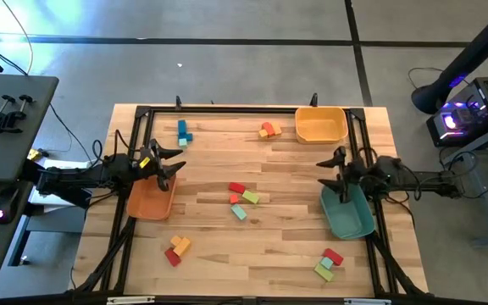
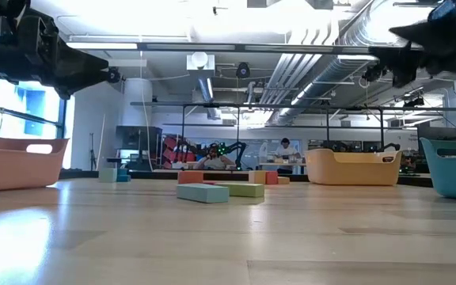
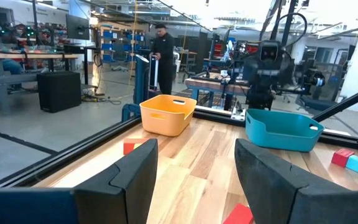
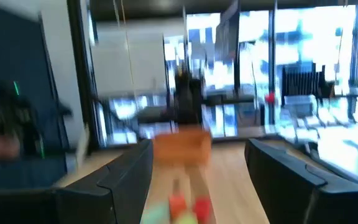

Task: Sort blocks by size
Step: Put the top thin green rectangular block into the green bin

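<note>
Wooden table [image 1: 269, 246], scattered blocks [image 1: 242, 200], three bins [image 1: 321, 124] (orange, yellow, teal)

Coloured blocks [image 1: 242, 200] scattered in table clusters

We saw the table [image 1: 252, 169] evenly lit from overhead, with faint shadows. In the low view, ceiling lights glared at top centre and shone off the wood at lower left. The left wrist view was sharp; the right wrist view was heavily blurred, its bright windows washed out.
</note>
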`<act>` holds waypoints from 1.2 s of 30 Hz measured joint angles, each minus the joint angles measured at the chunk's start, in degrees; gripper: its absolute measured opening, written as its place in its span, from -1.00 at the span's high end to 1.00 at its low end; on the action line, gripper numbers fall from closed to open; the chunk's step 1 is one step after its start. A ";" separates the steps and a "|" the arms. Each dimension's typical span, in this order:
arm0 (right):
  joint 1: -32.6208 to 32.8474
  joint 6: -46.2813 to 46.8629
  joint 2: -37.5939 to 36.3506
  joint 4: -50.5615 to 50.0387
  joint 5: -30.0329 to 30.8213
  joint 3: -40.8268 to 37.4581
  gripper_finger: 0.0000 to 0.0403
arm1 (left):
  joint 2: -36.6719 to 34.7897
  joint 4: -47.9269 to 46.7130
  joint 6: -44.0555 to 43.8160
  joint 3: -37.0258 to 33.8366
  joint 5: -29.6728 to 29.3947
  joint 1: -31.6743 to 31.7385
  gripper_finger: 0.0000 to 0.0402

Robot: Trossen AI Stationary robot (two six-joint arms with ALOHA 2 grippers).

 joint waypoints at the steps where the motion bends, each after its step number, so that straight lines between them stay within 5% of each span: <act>1: 0.00 0.53 0.02 2.62 0.00 0.00 -0.24 | 0.00 0.02 0.04 -0.02 0.00 0.00 0.01; 5: 0.60 5.61 0.08 15.17 -3.81 0.00 -0.24 | 0.00 0.62 -1.71 -0.02 0.00 0.00 0.01; 10: 3.76 -0.33 2.06 25.26 -13.70 0.00 -0.24 | 0.00 0.59 -8.33 -0.02 0.00 0.00 0.01; 19: 8.15 1.81 12.31 25.63 -0.64 0.00 -0.24 | 0.00 0.65 -10.00 -0.02 -0.73 0.00 0.01; 23: 8.41 2.78 18.77 26.69 -1.26 0.25 -0.20 | 0.00 0.63 -10.01 -0.02 -1.20 0.00 0.01; 29: 9.07 -0.46 29.41 25.56 2.54 5.77 0.28 | 0.00 0.66 -10.00 -0.02 -1.61 0.00 0.01; 36: 9.09 -1.33 39.83 11.20 7.20 16.78 0.95 | 0.00 0.96 -9.99 -0.02 -3.12 0.00 0.01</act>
